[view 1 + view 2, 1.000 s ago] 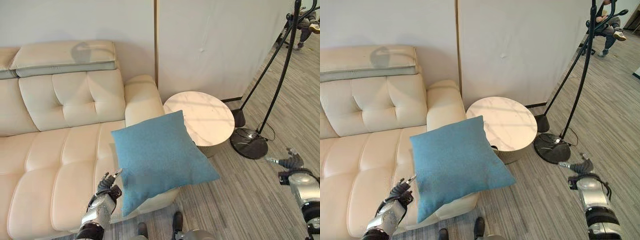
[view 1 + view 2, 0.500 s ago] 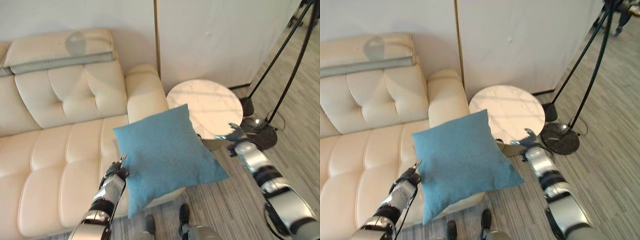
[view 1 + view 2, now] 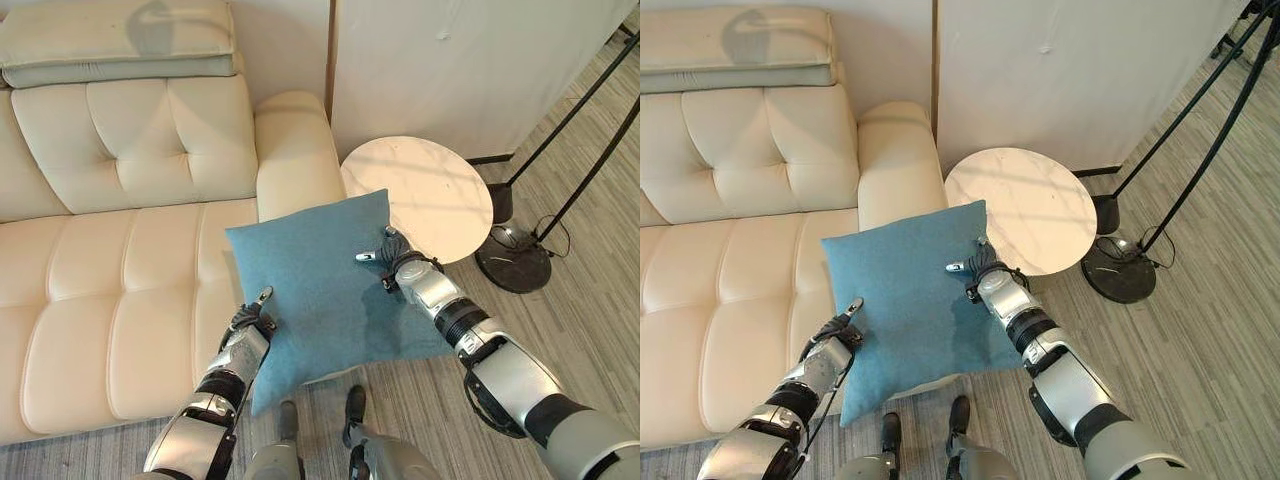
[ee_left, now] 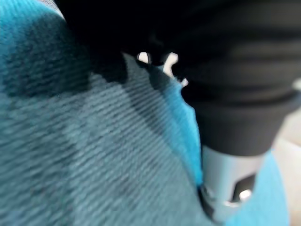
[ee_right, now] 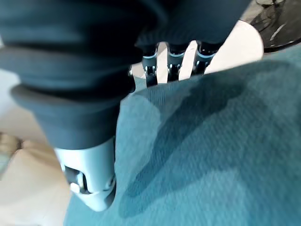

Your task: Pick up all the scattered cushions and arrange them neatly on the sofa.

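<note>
**Blue cushion between both hands at the sofa's right end**

A square teal-blue fabric cushion (image 3: 320,285) sits tilted at the near right end of a cream tufted leather sofa (image 3: 110,300), overhanging the seat's front edge toward the grey striped carpet floor (image 3: 600,290). Its far corner lies just beside the sofa's rounded right armrest (image 3: 292,150).

The left hand (image 3: 252,322) is at the cushion's left edge, near the near-left corner, touching the fabric. In the left wrist view the cloth (image 4: 94,155) runs right up under the dark cover, and I cannot tell whether the fingers are spread or curled on it.

The right hand (image 3: 980,268) is moving in over the cushion's upper face near its far right corner. In the right wrist view the fingers (image 5: 170,66) reach over the cushion's far edge; whether they pinch it cannot be told.

A round white marble-topped side table (image 3: 440,190) stands just right of the armrest, near the cushion's far corner. Beyond it, a black lamp base (image 3: 512,262) with slanted black poles stands on the floor.
</note>
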Controlling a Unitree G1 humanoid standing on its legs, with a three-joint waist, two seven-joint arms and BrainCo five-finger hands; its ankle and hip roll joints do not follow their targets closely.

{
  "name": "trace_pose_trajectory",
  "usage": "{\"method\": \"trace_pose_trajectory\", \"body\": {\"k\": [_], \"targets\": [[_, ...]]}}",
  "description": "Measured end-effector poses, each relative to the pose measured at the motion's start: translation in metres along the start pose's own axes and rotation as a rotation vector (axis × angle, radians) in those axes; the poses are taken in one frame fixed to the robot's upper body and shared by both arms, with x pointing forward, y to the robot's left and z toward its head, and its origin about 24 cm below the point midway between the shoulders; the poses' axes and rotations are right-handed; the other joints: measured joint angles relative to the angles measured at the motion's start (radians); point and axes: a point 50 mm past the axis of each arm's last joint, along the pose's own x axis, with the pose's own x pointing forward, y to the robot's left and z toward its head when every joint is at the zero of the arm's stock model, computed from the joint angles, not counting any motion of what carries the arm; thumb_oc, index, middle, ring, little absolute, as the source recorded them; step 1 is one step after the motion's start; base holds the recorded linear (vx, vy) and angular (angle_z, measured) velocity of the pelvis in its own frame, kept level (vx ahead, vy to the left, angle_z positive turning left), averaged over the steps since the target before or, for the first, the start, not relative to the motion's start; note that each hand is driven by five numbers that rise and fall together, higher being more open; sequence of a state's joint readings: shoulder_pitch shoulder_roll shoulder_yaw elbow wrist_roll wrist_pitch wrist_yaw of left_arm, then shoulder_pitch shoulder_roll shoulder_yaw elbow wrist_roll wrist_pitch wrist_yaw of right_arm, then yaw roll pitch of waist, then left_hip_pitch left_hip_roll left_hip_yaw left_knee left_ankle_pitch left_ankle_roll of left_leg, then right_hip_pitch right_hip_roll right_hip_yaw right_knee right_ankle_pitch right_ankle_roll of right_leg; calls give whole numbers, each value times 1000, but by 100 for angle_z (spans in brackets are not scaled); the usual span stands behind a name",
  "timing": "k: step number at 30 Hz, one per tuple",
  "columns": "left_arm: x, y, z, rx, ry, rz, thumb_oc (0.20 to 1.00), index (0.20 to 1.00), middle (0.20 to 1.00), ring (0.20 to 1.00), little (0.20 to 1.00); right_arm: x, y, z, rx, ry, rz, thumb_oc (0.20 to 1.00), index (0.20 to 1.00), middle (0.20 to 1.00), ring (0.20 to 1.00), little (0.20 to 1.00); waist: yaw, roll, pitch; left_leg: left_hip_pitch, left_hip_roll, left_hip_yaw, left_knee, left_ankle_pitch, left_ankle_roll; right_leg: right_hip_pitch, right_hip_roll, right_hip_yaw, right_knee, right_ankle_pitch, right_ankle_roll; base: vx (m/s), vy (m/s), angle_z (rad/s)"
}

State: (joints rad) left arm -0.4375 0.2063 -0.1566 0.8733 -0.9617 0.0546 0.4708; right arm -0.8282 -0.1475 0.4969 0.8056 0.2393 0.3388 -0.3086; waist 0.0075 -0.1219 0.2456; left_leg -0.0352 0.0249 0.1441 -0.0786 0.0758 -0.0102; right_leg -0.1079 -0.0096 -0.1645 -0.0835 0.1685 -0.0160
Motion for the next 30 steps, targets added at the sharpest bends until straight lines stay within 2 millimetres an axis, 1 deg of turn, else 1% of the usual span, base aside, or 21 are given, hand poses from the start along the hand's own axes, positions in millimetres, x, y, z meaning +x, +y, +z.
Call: {"method": "trace_pose_trajectory", "body": {"k": [2,3,6,7,9,11,12,13,14,15,16,21,24,25,26,27,30], "targets": [[0,2,-3,5,10,5,1000,1000,1000,1000,1000,-5,10,-9,43,1,21,1000,1000,1000,1000,1000,0,-5,1,2,-1,0,-1,0,0,1,-1,0,0,0,0,0,0,0],[0,2,-3,5,13,5,1000,1000,1000,1000,1000,-6,11,-12,63,-1,20,1000,1000,1000,1000,1000,0,-5,1,3,-1,0,-1,0,0,3,-1,0,0,0,0,0,0,0],[0,4,-5,8,20,9,1000,1000,1000,1000,1000,-13,19,-30,162,20,35,1000,1000,1000,1000,1000,2,-6,1,10,-2,-1,-1,0,0,10,-2,-1,0,-1,1,0,0,0],[0,5,-7,15,24,10,1000,1000,1000,1000,1000,-16,22,-39,218,42,44,1000,1000,1000,1000,1000,0,-6,1,17,-2,-1,-1,0,0,17,-2,-1,0,-3,4,0,0,0],[0,8,-12,28,30,15,1000,1000,1000,1000,1000,-20,26,-47,311,51,61,1000,1000,1000,1000,1000,1,-6,1,26,-1,-4,-1,-1,-1,27,-2,-2,0,-11,16,0,0,0],[-1,10,-16,53,34,18,1000,1000,1000,1000,1000,-25,30,-60,422,91,72,1000,1000,1000,1000,1000,2,-5,1,30,-2,-5,-1,-1,-2,32,-3,-2,0,-16,22,0,0,0],[-1,12,-17,67,32,19,843,843,843,843,843,-26,32,-67,484,120,78,1000,1000,1000,1000,1000,2,-5,1,31,-2,-6,-1,-3,-4,33,-4,-3,-1,-17,22,6,-18,5],[-1,12,-17,89,24,15,611,611,611,611,611,-27,32,-71,518,139,80,1000,1000,1000,1000,1000,2,-5,1,31,-3,-8,-1,-5,-6,33,-5,-4,-2,-20,21,5,-14,4],[-1,11,-17,95,23,10,514,514,514,514,514,-27,33,-73,535,148,80,1000,1000,1000,1000,1000,2,-5,1,30,-3,-9,-1,-5,-6,33,-6,-5,-3,-20,21,6,-20,7],[-1,10,-19,137,17,-8,250,250,250,250,250,-27,33,-76,560,161,78,1000,1000,1000,1000,1000,3,-1,-1,28,-5,-17,-1,-5,-7,34,-7,-9,-5,-21,21,7,-14,10],[-1,9,-19,174,8,-21,200,200,200,200,200,-27,32,-78,580,171,79,1000,1000,1000,1000,1000,2,2,-2,26,-6,-22,-1,-5,-8,34,-9,-15,-5,-21,21,8,-15,15],[-2,7,-22,332,-32,-51,200,200,200,200,200,-26,31,-82,620,173,74,1000,1000,1000,1000,1000,5,9,-6,17,-10,-30,1,-3,-9,33,-16,-29,-5,-21,21,-10,-19,9],[-3,5,-25,359,-27,-78,200,200,200,200,200,-25,28,-84,614,176,66,1000,1000,1000,1000,1000,5,28,-22,-4,-13,-45,2,-3,-9,16,-18,-35,-5,-21,21,-14,-16,9],[-3,4,-25,367,-28,-85,200,200,200,200,200,-25,28,-84,614,175,65,1000,1000,1000,1000,1000,4,34,-24,-13,-13,-52,2,-1,-10,13,-18,-42,-3,-16,15,1,-7,14],[-3,3,-26,376,-27,-89,200,200,200,200,200,-25,28,-84,613,176,64,937,937,937,937,937,3,38,-26,-15,-12,-54,2,0,-10,11,-18,-50,-2,-14,12,5,-9,19],[-4,3,-27,379,-24,-93,200,200,200,200,200,-25,27,-85,610,180,60,200,200,200,200,200,4,43,-29,-16,-11,-58,2,5,-7,12,-17,-56,-1,-14,10,6,-3,14],[-3,3,-28,380,-18,-90,200,200,200,200,200,-23,23,-84,568,166,50,200,200,200,200,200,5,52,-30,-16,-9,-66,3,7,-7,12,-15,-59,0,-15,9,3,-1,3]]}}
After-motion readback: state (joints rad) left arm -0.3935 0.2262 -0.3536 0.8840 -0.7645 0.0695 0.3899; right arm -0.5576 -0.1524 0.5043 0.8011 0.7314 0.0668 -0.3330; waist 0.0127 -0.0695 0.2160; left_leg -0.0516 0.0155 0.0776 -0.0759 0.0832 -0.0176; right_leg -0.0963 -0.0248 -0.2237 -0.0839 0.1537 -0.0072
